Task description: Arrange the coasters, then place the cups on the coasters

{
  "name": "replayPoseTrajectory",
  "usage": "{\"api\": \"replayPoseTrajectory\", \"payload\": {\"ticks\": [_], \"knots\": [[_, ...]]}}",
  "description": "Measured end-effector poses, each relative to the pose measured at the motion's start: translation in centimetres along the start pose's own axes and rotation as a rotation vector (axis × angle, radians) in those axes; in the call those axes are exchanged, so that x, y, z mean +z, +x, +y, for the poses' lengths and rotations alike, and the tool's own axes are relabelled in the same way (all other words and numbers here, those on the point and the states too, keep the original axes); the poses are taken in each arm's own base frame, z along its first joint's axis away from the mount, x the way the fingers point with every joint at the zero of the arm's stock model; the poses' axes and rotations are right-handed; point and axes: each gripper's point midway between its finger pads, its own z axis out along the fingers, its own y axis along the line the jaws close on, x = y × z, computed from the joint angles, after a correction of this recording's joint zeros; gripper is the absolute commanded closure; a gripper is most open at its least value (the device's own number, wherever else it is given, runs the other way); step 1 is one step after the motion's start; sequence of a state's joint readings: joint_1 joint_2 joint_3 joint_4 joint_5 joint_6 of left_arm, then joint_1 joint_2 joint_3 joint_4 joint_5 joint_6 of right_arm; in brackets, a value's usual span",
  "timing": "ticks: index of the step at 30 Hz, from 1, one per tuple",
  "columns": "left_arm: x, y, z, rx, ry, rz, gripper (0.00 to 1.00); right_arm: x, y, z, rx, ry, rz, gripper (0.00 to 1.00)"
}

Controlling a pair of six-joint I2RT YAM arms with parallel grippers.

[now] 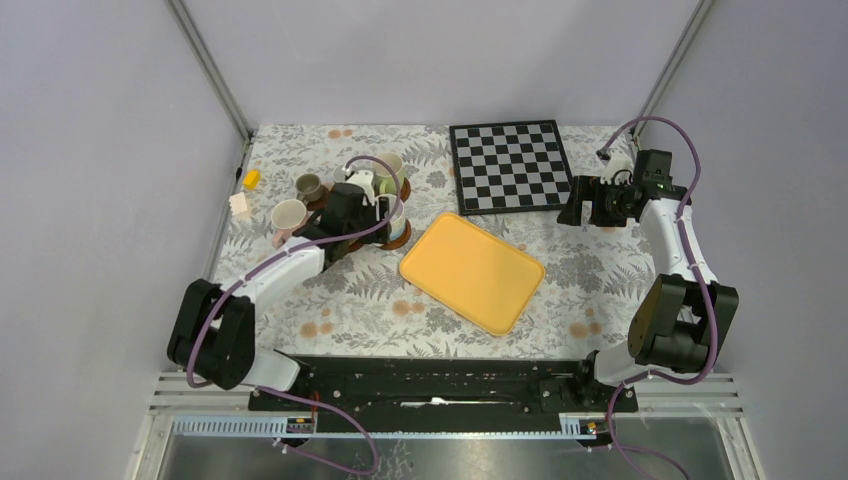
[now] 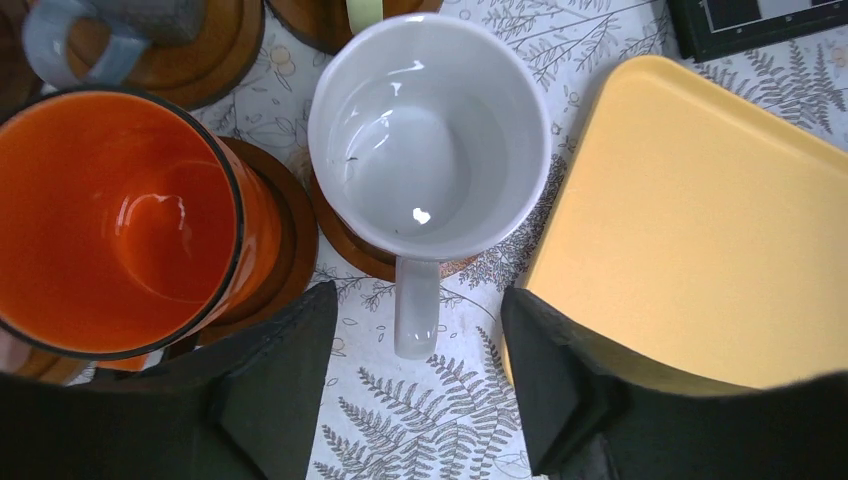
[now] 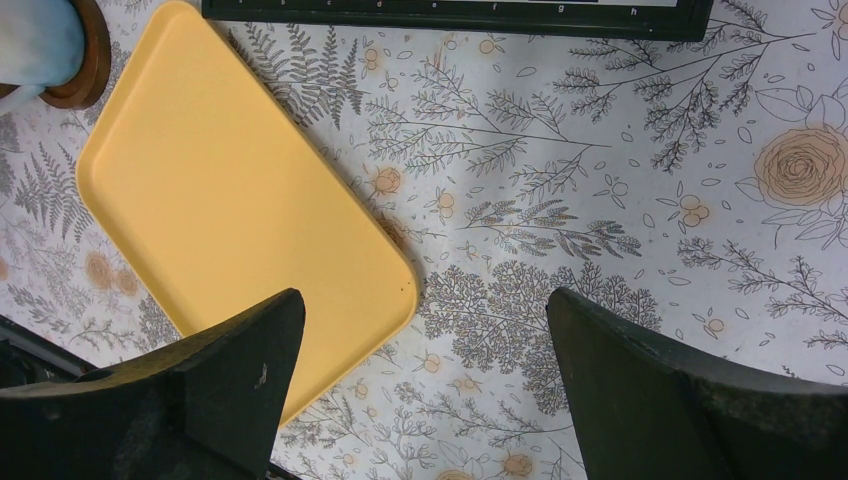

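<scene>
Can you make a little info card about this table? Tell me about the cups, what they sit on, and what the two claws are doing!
white cup: upright on a brown coaster, handle pointing toward the left claw
orange cup: upright on a second coaster, next to the white cup
left claw: open, with the white cup's handle between its fingers, not squeezed
right claw: open, holding nothing, above the tablecloth
yellow tray: flat on the table, beside the white cup
chessboard: behind the tray
</scene>
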State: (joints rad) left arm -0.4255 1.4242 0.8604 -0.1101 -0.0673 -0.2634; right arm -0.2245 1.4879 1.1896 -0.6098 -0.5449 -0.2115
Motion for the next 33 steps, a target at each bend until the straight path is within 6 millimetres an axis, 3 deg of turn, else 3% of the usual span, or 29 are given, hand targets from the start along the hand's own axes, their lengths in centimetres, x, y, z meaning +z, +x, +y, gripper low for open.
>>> {"api": "replayPoseTrajectory", "payload": {"ticks": [9, 12, 16, 20, 25, 29, 33], "knots": [[-2.7, -4.3, -0.7, 0.046, 0.014, -0.079, 0.08, 0.1, 0.2, 0.8, -0.029, -0.05, 0.012, 0.02], [-3.9, -6.9, -1.0, 0.08, 0.015, -0.12, 0.02, 0.9, 0.2, 1.3, -0.061, -0.069, 0.048, 0.02], [-6.1, -10.3, -1.6, 0.115, 0.025, -0.184, 0.01, 2.7, 0.2, 2.7, -0.14, -0.097, 0.103, 0.03], [-8.5, -13.3, -2.1, 0.12, 0.028, -0.241, 0.01, 4.8, 0.9, 6.2, -0.242, -0.136, 0.163, 0.11], [-9.7, -14.1, -1.5, 0.097, 0.005, -0.241, 0.01, 7.9, 2.2, 13.7, -0.417, -0.227, 0.191, 0.41], [-10.4, -14.5, 0.3, 0.051, -0.039, -0.224, 0.01, 10.1, 3.3, 18.7, -0.512, -0.284, 0.18, 0.54], [-11.5, -16.5, 3.3, -0.022, -0.099, -0.265, 0.01, 12.8, 5.4, 22.3, -0.605, -0.316, 0.193, 0.58]]}}
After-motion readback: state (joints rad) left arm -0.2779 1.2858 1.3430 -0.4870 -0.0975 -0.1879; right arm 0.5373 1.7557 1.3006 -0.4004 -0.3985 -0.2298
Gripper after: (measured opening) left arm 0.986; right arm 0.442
